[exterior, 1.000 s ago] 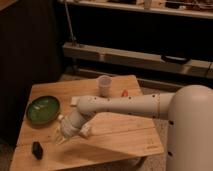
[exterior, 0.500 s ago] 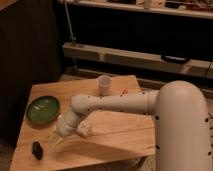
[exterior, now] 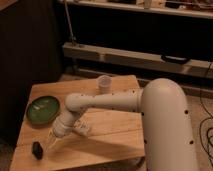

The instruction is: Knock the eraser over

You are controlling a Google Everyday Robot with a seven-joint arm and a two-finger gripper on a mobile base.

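Wooden table (exterior: 107,135) holds the small black block eraser (exterior: 37,149), just beside the gripper (exterior: 52,145) at its nine o'clock (finger state: cannot tell).

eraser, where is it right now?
The eraser sits near the table's front-left corner in the camera view, in front of the green bowl, with the gripper just right of it.

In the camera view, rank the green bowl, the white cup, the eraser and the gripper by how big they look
1. green bowl
2. white cup, farther from the camera
3. gripper and eraser: similar in size, too close to rank; they sit beside each other.
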